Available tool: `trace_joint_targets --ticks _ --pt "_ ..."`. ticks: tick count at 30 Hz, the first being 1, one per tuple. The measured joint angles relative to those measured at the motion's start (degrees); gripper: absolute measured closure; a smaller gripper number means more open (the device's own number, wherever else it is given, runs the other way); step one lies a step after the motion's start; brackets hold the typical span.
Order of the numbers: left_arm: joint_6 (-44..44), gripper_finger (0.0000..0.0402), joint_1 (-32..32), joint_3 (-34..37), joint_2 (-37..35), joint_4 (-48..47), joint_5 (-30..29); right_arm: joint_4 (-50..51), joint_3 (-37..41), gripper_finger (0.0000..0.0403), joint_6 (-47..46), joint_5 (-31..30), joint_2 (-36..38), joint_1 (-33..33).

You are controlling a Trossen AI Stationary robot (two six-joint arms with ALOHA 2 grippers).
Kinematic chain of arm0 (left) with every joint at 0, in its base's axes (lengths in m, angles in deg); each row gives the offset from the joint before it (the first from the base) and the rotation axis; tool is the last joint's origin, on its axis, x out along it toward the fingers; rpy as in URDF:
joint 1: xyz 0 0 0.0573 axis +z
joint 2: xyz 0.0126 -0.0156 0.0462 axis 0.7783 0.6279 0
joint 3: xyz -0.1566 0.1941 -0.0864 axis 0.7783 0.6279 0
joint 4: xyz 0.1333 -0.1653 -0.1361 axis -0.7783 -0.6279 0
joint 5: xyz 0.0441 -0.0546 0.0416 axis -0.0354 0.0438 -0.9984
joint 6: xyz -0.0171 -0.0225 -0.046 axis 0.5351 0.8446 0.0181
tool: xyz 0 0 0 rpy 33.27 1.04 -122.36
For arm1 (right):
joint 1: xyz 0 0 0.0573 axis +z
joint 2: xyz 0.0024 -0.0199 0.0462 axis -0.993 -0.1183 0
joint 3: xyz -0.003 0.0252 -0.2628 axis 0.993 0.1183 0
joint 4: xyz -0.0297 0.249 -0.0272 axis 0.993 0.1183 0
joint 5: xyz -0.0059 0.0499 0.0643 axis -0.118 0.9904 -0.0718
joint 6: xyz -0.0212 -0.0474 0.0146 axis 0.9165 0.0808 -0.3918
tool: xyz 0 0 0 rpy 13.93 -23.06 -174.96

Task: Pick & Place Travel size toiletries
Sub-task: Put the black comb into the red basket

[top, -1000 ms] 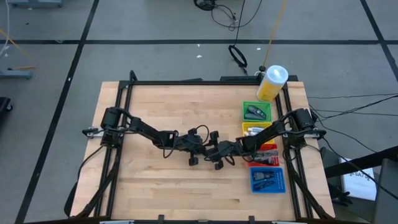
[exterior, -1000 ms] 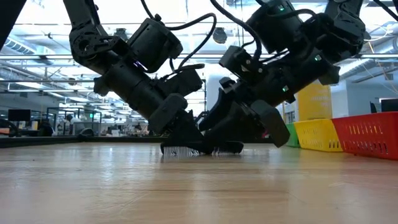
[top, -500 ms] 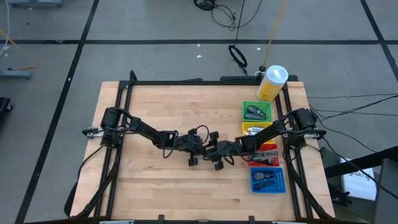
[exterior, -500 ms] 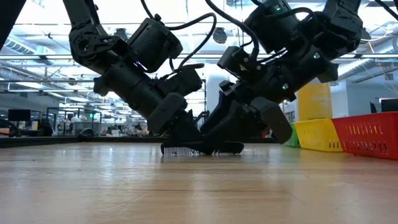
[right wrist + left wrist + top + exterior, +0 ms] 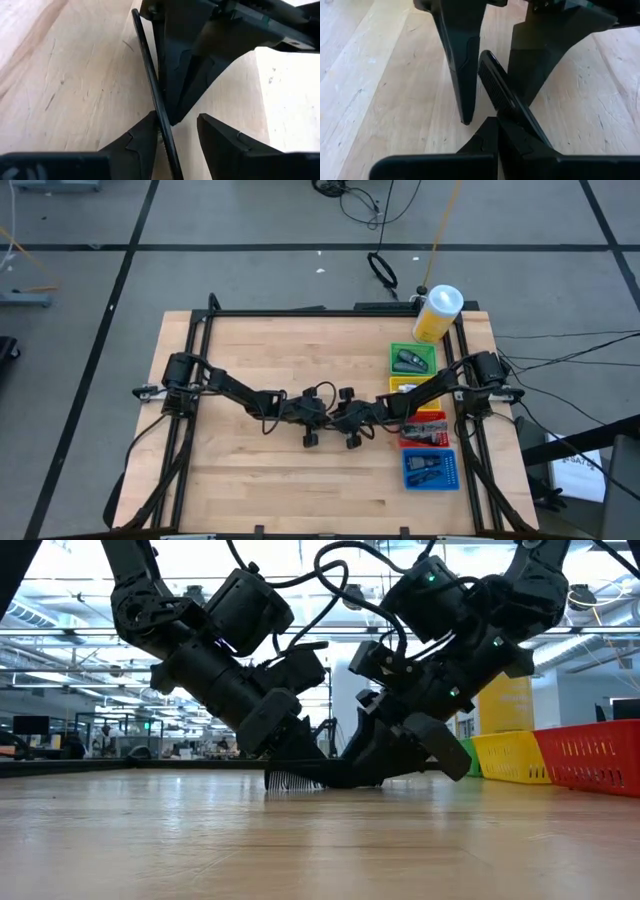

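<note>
A black comb [image 5: 492,80] lies near the table's middle, teeth down on the wood in the low view [image 5: 290,780]. My left gripper [image 5: 497,125] reaches in from the table's left and is shut beside one end of it. My right gripper [image 5: 176,117] reaches in from the right and is open. Its two fingers straddle the comb's other end [image 5: 147,60]. The arms hide the comb in the high view, where the two grippers [image 5: 322,415] [image 5: 347,417] meet tip to tip. My left gripper has its two fingers shut beside the comb's end [image 5: 512,112], slanting down from the table's left, along the comb. The comb rests on its teeth on the table. My right gripper has the comb's other end [image 5: 159,120] against the inner face of one finger [image 5: 142,135]. Its other finger [image 5: 220,135] stands apart from the comb. The fingers slant down from the table's right.
Along the right side stands a column of trays: green [image 5: 412,360], yellow [image 5: 405,385], red [image 5: 432,425] and blue [image 5: 430,468], with small items in them. A big yellow bottle [image 5: 437,313] stands at the far right corner. Bare wood stretches to the left and front.
My right gripper has gone a little toward the table's right and has tipped over the comb's end. My left gripper has stayed shut and still beside the comb.
</note>
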Motion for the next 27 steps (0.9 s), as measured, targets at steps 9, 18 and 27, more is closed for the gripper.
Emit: trace_joint_targets --ticks 9,18,27 --pt "1.24 0.0399 -0.24 -0.17 -0.70 -4.42 -4.32 5.05 0.15 0.0385 -1.31 0.36 2.10 2.28" --pt "2.79 0.0397 -1.35 0.10 -1.46 -4.28 -12.48 34.62 0.25 0.0397 -16.49 -5.29 21.41 9.37" --pt "1.38 0.0395 -3.45 0.14 -1.36 -3.88 -19.43 77.30 0.17 0.0397 -53.40 6.24 47.21 18.60"
